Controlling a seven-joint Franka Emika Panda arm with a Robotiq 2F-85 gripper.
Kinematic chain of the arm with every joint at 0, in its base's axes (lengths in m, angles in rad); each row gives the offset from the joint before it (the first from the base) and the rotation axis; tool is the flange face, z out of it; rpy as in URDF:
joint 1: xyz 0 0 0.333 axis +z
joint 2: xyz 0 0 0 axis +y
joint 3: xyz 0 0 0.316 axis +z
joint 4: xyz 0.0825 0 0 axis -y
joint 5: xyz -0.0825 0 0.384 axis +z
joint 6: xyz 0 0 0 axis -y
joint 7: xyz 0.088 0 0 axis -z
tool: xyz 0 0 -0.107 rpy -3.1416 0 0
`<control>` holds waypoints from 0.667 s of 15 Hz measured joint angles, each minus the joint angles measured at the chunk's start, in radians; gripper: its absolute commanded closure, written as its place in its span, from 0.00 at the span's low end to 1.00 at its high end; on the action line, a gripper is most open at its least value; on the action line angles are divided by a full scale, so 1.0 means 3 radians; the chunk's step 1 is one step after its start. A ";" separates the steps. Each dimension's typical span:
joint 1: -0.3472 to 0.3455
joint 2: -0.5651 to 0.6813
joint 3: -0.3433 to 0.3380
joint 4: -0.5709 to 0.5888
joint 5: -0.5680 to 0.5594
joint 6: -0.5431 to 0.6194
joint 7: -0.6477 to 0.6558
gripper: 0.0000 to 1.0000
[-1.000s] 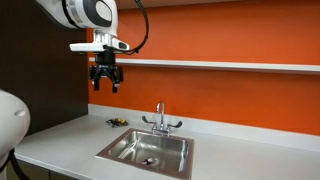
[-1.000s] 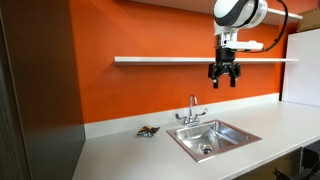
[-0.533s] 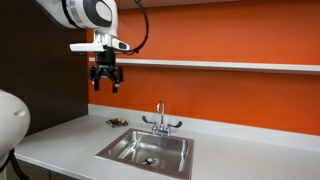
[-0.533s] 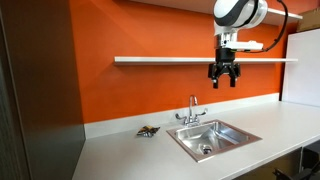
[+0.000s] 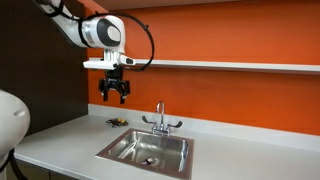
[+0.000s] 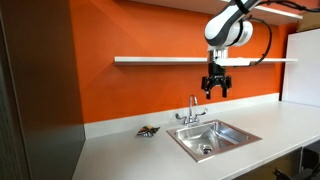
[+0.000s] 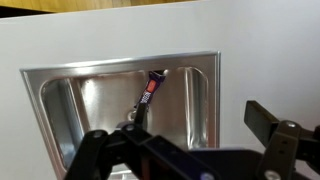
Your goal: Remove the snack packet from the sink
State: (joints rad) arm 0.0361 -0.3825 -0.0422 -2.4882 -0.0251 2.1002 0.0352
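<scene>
The snack packet (image 7: pixel 150 90) is a thin dark packet with an orange and white label. It lies on the floor of the steel sink (image 7: pixel 60 110) near the drain, and shows as a small dark shape in both exterior views (image 5: pixel 148 160) (image 6: pixel 205 149). My gripper (image 5: pixel 113 95) (image 6: pixel 216 91) hangs high above the counter and sink (image 5: pixel 125 148) (image 6: pixel 236 135), pointing down. It is open and empty. In the wrist view one finger shows over the sink and the other over the counter, from far above.
A chrome faucet (image 5: pixel 159 117) (image 6: pixel 192 109) stands at the back of the sink. A small dark wrapper-like item (image 5: pixel 116 122) (image 6: pixel 148 131) lies on the white counter beside the sink. A white shelf (image 5: pixel 230 65) (image 6: pixel 160 60) runs along the orange wall at gripper height.
The arm has swung and the gripper has come lower and sideways toward the spot above the sink. It stays open. The packet has not moved.
</scene>
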 measured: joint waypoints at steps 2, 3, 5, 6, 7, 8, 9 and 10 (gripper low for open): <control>-0.0020 0.0303 -0.0004 0.0066 0.0000 0.0160 0.0000 0.00; -0.0033 0.0453 -0.0005 0.0111 0.0000 0.0217 0.0000 0.00; -0.0054 0.0731 -0.0005 0.0210 0.0000 0.0317 0.0000 0.00; -0.0060 0.0864 -0.0006 0.0263 0.0000 0.0360 0.0000 0.00; -0.0062 0.0992 -0.0006 0.0317 0.0000 0.0400 0.0000 0.00; -0.0064 0.1121 -0.0006 0.0373 0.0000 0.0442 0.0005 0.00; -0.0066 0.1241 -0.0006 0.0428 0.0000 0.0472 0.0017 0.00; -0.0067 0.1360 -0.0006 0.0488 0.0001 0.0507 0.0021 0.00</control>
State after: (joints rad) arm 0.0159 0.0256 -0.0441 -2.3418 -0.0248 2.2522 0.0415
